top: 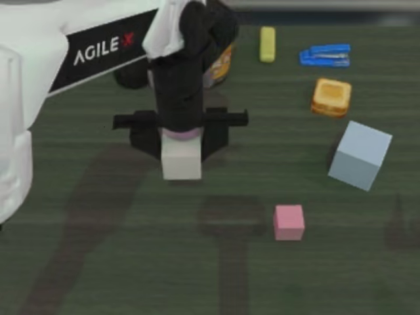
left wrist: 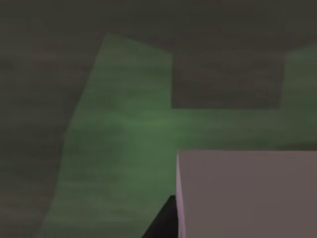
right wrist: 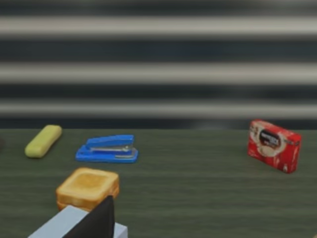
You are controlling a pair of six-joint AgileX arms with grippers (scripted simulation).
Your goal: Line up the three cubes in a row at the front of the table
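Left claw (top: 182, 141) is clamped on the pale pink-white cube (top: 181, 159) at centre-left of the top view; the bright pink cube (top: 289, 222) lies lower right.

A rendered test bench, not a real room. A dark green table (top: 98, 275) carries an odd mix: stapler (top: 325, 56), toast block (top: 331, 97), plain cubes (top: 359, 155).

left arm (top: 98, 59) hides pale cube's (top: 181, 159) top
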